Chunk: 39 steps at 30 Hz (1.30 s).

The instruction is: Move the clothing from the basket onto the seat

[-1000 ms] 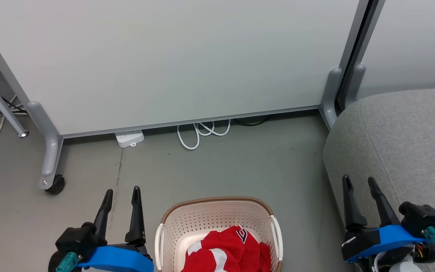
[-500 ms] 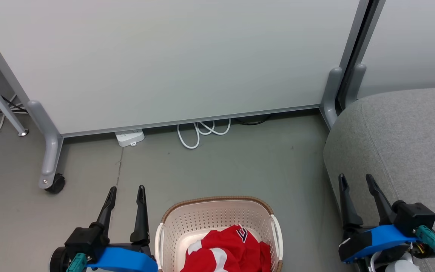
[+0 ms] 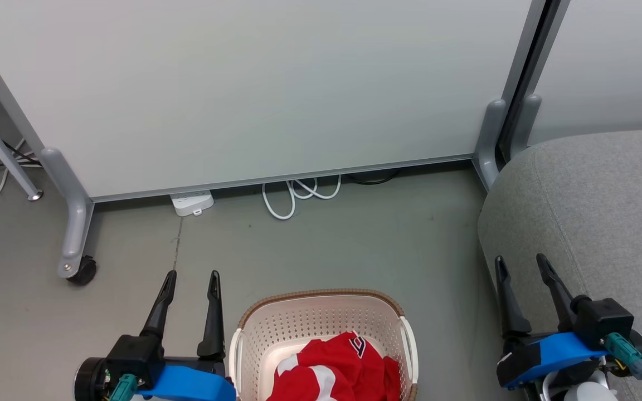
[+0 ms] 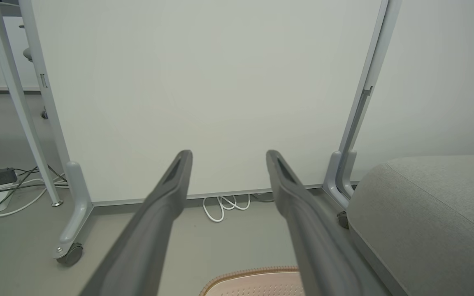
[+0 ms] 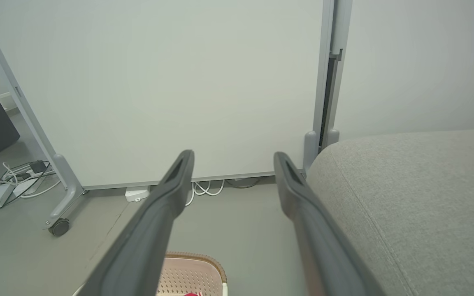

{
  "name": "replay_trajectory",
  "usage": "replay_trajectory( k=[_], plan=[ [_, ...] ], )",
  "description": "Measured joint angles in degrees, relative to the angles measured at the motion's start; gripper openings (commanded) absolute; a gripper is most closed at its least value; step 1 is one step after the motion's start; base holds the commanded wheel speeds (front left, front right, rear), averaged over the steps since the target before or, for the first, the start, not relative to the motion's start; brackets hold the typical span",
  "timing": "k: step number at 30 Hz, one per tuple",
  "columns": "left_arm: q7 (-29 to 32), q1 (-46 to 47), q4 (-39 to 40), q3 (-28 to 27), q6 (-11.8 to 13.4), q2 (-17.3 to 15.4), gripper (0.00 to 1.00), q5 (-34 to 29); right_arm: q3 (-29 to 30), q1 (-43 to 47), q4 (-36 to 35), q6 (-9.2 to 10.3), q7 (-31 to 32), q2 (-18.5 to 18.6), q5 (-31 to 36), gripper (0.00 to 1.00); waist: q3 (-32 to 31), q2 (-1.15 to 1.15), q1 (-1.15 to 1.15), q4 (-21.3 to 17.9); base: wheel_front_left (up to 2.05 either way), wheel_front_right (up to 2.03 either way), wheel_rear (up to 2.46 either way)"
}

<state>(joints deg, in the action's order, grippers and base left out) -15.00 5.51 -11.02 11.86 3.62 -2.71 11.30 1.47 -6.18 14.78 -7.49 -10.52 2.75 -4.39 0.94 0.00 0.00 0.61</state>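
Both pairs of long dark fingers have moved a little forward since one second ago: the left gripper (image 3: pixel 193 274) now reaches further over the grey floor (image 3: pixel 326 245), and the right gripper (image 3: pixel 520 257) has shifted slightly to the left in the head view. Each pair of fingers is spread apart and carries nothing; both wrist views show a wide free gap between them.

Between the two grippers, the cream perforated plastic basket (image 3: pixel 321 293) with a brown woven-look rim stands on the floor. Inside it lies the soft red fabric clothing (image 3: pixel 332 367) with white panels, bunched in a heap, with a black-and-white emblem on top. The large grey upholstered seat (image 3: pixel 605 206) is near the basket on the right side, and no garment is on the part that I can see.

I judge the clothing to be light and limp, so it will hang down and may pull a second piece with it. A raised fold on top of the heap seems the best place to pinch, and firmly, because thin fabric slips.
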Motion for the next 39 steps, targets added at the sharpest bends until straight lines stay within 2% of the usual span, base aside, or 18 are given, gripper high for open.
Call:
replay_trajectory(
  k=[12, 19, 22, 28, 39],
  plan=[
    [-0.03, 0.18, -0.60, 0.20, -0.11, -0.02, 1.00, 0.04, -0.31, -0.26, -0.11, 0.00, 0.00, 0.00, -0.09, 1.00, 0.52, 0.00, 0.00, -0.15, 0.00, 0.00, 0.00],
    [-0.05, 2.95, -6.31, 1.34, -2.38, -0.24, 1.00, -1.37, -2.31, -2.37, -1.71, 0.00, 0.00, 0.02, -0.41, 1.00, 3.55, 0.00, 0.00, -1.53, 0.00, 0.00, 0.00],
    [0.47, 5.34, -11.41, 1.78, -4.54, -0.26, 1.00, 0.12, -3.56, -4.19, -2.71, 0.00, -0.04, 0.03, -0.68, 1.00, 5.95, 0.00, 0.00, -2.51, 0.00, 0.00, 0.00],
    [4.55, 12.88, -19.74, 5.11, -7.73, -1.15, 1.00, -0.99, -5.53, -8.63, -4.69, 0.00, -0.67, 0.09, -1.20, 1.00, 12.45, 0.00, 0.01, -4.90, 0.00, 0.00, 0.00],
    [13.03, 26.53, -33.96, 11.93, -10.80, -3.38, 1.00, -2.19, -9.92, -16.61, -5.00, -0.01, -3.42, 0.11, -4.93, 1.00, 26.61, 0.00, 0.02, -10.54, 0.00, 0.00, 0.00]
  ],
)
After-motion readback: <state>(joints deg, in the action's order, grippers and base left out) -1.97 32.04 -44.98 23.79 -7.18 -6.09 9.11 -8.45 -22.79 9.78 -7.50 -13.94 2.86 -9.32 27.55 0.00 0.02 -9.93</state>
